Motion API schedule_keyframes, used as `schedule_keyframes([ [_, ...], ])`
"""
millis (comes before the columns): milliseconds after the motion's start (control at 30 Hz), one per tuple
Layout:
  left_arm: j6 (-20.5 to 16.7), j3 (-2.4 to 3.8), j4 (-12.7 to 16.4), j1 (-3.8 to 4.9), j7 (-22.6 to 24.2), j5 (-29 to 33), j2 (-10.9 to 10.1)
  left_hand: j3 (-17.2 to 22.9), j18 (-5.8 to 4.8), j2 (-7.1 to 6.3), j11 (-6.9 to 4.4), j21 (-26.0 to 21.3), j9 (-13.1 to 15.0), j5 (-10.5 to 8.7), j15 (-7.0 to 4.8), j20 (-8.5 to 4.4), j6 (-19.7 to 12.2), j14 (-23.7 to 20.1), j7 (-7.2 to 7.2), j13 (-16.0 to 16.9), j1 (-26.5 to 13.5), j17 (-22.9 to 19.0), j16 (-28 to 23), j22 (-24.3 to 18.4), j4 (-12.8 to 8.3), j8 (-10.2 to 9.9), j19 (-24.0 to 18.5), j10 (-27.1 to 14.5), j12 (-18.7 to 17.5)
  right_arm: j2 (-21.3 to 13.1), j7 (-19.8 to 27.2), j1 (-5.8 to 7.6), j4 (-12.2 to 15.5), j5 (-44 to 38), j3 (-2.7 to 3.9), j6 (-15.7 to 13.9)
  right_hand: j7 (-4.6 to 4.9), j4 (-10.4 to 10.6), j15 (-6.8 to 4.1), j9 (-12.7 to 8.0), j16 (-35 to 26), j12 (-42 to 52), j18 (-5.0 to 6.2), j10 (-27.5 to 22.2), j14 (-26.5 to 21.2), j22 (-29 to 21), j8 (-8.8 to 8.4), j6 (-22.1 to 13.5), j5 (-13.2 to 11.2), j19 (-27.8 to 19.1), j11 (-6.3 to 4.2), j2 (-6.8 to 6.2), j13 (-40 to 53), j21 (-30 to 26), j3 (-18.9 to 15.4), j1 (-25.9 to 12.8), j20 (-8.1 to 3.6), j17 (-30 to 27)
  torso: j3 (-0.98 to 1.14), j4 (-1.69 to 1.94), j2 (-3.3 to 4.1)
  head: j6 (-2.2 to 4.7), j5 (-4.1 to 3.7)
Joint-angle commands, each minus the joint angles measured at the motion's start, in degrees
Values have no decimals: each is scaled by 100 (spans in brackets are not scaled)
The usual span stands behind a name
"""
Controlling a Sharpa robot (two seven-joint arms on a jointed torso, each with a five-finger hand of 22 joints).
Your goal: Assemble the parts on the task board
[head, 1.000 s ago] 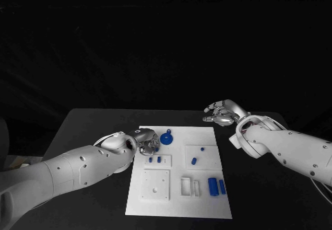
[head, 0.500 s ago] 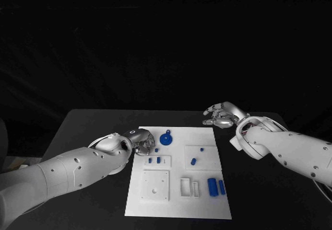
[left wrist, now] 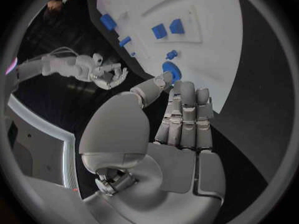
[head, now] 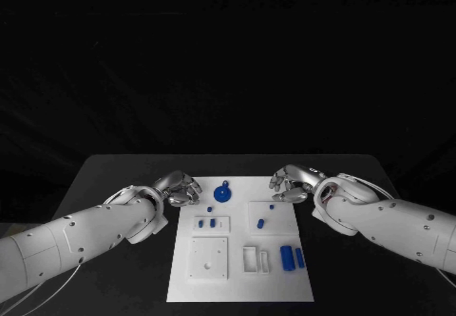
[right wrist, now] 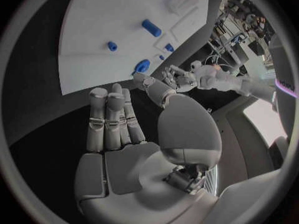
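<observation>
Left hand (head: 178, 189): its fingers (left wrist: 187, 115) lie straight and close together, thumb set slightly off to the side, nothing held between them. It sits at the far left corner of the task board (head: 238, 286), its fingertips at the board's edge, just beside the round blue part (head: 223, 193). In the left wrist view the thumb tip lies close against that round part (left wrist: 170, 70), though whether it touches cannot be told.

Right hand (head: 290, 184): in the right wrist view its fingers (right wrist: 111, 117) are extended side by side, thumb apart, palm bare; it holds nothing. From the head view the fingers look loosely curled over the far right edge of the board, above the raised square plate (head: 269, 218) that carries two small blue parts: a short peg (head: 272, 207) and a slightly longer one (head: 259, 224) nearer the robot.

The board lies in the middle of the black table (head: 105, 178), long side running away from the robot. On its left half, a small plate (head: 213, 224) carries two short blue parts (head: 206, 223), with a tiny blue piece (head: 209, 209) just beyond it; nearer the robot is a larger white square plate (head: 208, 259) with a small hole. At the near right, a white slotted frame (head: 256, 258) stands beside two upright-lying blue bars (head: 287, 255), the thicker one next to the frame and the thinner one (head: 300, 257) at its outer side.

The two forearms enter from either side, well apart, with the board between them.
</observation>
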Motion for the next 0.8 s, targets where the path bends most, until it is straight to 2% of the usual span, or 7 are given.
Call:
schedule_keyframes([
  [33, 15, 5, 76, 33, 434, 2290, -42, 0, -10, 0, 30, -78, 5, 31, -2, -48, -36, -76, 11, 7, -55, -46, -109, -33, 37, 22, -58, -21, -27, 67, -171, -29, 16, -1231, -14, 182, -18, -28, -1, 4, 18, -52, 252, 80, 15, 42, 15, -21, -4, 21, -32, -18, -40, -37, 26, 66, -2, -6, -5, 22, -5, 14, -18],
  [67, 50, 4, 94, 34, 471, 2543, -55, -1, -15, 0, 34, -94, 6, 32, 1, -44, -40, -86, 12, 7, -60, -57, -134, -40, 37, 23, -70, -24, -29, 74, -249, -30, 42, -1369, -31, 170, -19, -35, 2, 5, 18, -56, 252, 81, 15, 42, 15, -21, 0, 20, -36, -23, -43, -37, 28, 71, -3, -7, -4, 23, -7, 11, -18],
  [100, 88, 4, 105, 34, 498, 2700, -64, 28, -193, 41, 184, -627, 19, 11, 258, 179, -86, -735, 29, -24, -257, -409, -958, -253, 56, 32, -686, -186, -119, 77, -314, -33, 67, -1507, -47, 171, -60, -14, 36, 37, 56, -313, 252, 90, 89, 51, 80, 97, -172, 94, -11, -120, -215, -14, 157, 142, -18, -27, -4, 23, -7, 11, -18],
  [233, 202, 4, 38, 34, 560, 2909, -76, -24, -246, 110, 235, -991, 52, 6, 507, 407, -133, -913, 40, -43, -314, -690, -1730, -406, 19, 74, -984, -293, -174, 124, -527, -41, 34, -1794, -143, 224, -80, 51, 36, 47, 81, -698, 252, 352, 134, 59, 92, 141, -438, 161, 7, -236, -489, -28, 392, 191, -23, -95, -10, 19, -6, 8, -23],
  [367, 231, 4, 3, 36, 643, 3184, -95, -66, -220, 133, 252, -1151, 77, 12, 624, 524, -152, -930, 44, -80, -320, -797, -2192, -443, 1, 115, -1091, -326, -194, 241, -652, -62, -112, -1974, -245, 168, -79, 160, 50, 36, 99, -929, 252, 483, 150, 60, 77, 150, -628, 197, 19, -355, -638, -54, 607, 248, -14, -146, -15, 17, -10, 18, -30],
  [467, 221, 4, -11, 43, 654, 3283, -107, -68, -222, 141, 253, -1185, 80, 15, 653, 551, -152, -967, 42, -84, -323, -818, -2275, -450, 0, 121, -1130, -326, -194, 307, -719, -135, -165, -2132, -253, 121, -77, 217, 52, 30, 107, -992, 252, 528, 158, 60, 70, 149, -669, 214, 19, -403, -679, -61, 687, 263, -13, -163, -3, 20, 2, 6, -21],
  [800, 198, 4, 31, 44, 748, 3629, -169, -111, -206, 189, 259, -1411, 99, 15, 876, 777, -179, -1214, 47, -122, -353, -928, -2851, -458, -12, 153, -1474, -329, -200, 425, -761, -175, -320, -2194, -286, 165, -86, 321, 41, 23, 134, -1126, 252, 652, 183, 70, 71, 182, -784, 266, 10, -482, -761, -66, 839, 302, -13, -204, -11, 44, 6, -39, -27],
])
